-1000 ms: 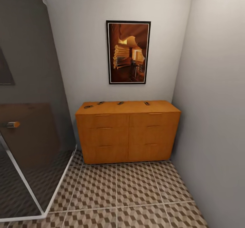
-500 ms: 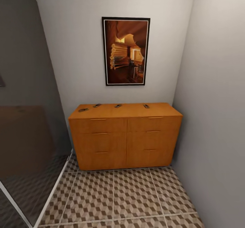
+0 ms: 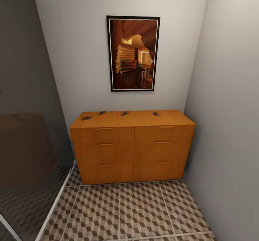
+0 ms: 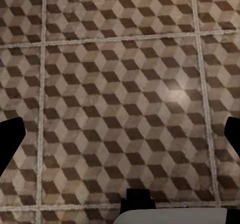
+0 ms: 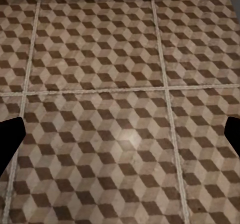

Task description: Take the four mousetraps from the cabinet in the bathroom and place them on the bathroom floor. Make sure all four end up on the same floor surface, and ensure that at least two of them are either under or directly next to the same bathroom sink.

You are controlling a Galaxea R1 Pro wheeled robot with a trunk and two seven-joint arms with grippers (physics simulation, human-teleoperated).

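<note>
Resting along the cabinet [image 3: 132, 146] top at frame centre, four mousetraps [image 3: 125, 113] lie apart; left gripper [image 4: 120, 139] and right gripper [image 5: 120, 139] spread wide, empty, over bathroom floor [image 3: 144, 208].

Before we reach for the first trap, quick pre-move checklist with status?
1. All four mousetraps on the cabinet top: ok.
2. Drawers shut, nothing to open: ok.
3. Left gripper open, empty, over the bathroom floor: ok.
4. Right gripper open, empty: ok.
5. Cabinet within arm's reach: cannot tell.
6. Sink located for drop-off: cannot tell.
</note>
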